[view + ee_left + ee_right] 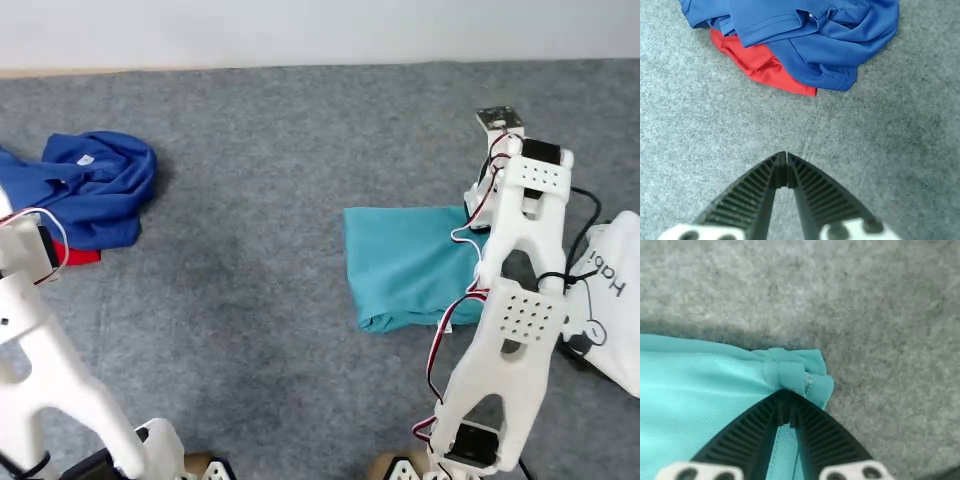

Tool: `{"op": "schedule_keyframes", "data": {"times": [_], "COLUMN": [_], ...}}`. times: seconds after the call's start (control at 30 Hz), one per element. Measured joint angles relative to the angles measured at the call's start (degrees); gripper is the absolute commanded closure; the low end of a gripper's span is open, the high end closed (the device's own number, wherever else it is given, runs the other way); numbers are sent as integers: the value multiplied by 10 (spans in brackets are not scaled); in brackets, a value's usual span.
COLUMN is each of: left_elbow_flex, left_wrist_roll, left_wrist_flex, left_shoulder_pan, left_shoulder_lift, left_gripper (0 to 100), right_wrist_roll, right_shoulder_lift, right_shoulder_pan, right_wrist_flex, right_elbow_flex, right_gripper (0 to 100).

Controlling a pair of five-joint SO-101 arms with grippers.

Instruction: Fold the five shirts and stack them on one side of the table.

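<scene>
Right claw [786,407] grips a folded teal fabric shirt [405,265]; left claw [786,170] is clenched on nothing.
The teal shirt lies flat toward the right edge of the grey felt counter [250,300], its bunched corner pinched. A crumpled blue shirt [95,185] overlaps a red shirt [78,256] at the left edge. A white printed shirt [615,300] lies at the right edge.

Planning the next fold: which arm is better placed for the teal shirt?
Right. The right gripper is shut on a corner of the teal shirt; the left gripper sits by the blue shirt.
</scene>
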State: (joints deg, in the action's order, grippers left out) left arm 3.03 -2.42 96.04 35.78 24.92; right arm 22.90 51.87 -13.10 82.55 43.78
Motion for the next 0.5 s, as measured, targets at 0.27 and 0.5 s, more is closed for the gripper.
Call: {"op": "schedule_keyframes", "data": {"times": [0.27, 0.5], "left_elbow_flex": [0, 0], "left_wrist_roll": [0, 0], "left_wrist_flex": [0, 0], "left_shoulder_pan": [0, 0], "left_shoulder_lift": [0, 0], "left_gripper": [992, 992], "right_wrist_roll": [0, -11], "right_shoulder_lift": [-92, -144], "right_shoulder_pan": [29, 43], "right_wrist_flex": [41, 146], "right_elbow_flex": [0, 0], "right_gripper": [990, 990]}}
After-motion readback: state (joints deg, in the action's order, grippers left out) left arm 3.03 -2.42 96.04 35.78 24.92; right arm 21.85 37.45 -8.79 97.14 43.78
